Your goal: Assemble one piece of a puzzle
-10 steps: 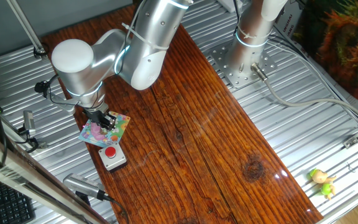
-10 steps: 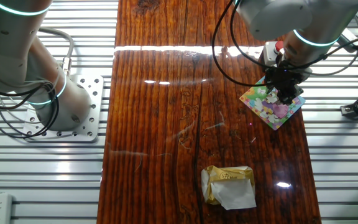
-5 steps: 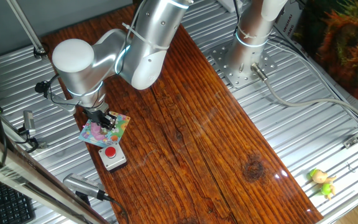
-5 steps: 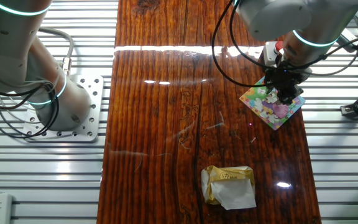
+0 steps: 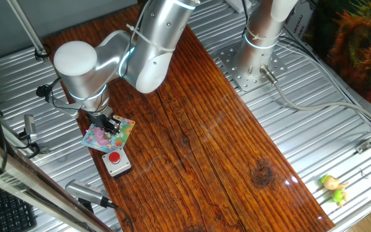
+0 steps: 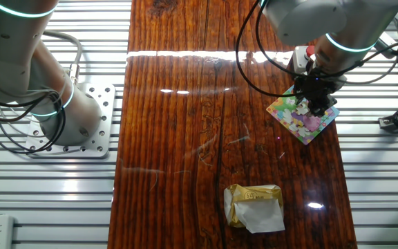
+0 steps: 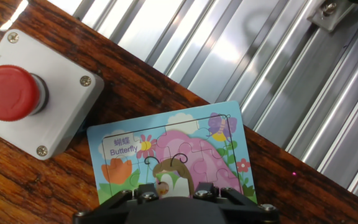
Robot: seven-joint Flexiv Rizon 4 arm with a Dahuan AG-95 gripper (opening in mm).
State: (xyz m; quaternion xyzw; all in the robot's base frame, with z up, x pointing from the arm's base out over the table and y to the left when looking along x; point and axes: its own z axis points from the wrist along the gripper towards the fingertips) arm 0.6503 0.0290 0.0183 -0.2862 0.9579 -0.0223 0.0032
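hovering right over the puzzle [image 7: 169, 158], my claw [image 5: 111, 125] points down at its middle; the board lies flat at the table's [image 5: 205, 129] edge, just beside the red button box [image 7: 27, 99]. i cannot tell whether my fingers are spread or pinching a piece.

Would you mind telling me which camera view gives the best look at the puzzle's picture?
The hand view: the puzzle shows large in it, with its "Butterfly" label and pink cartoon legible. Both fixed views show it only as a small pastel square, partly covered by the gripper.
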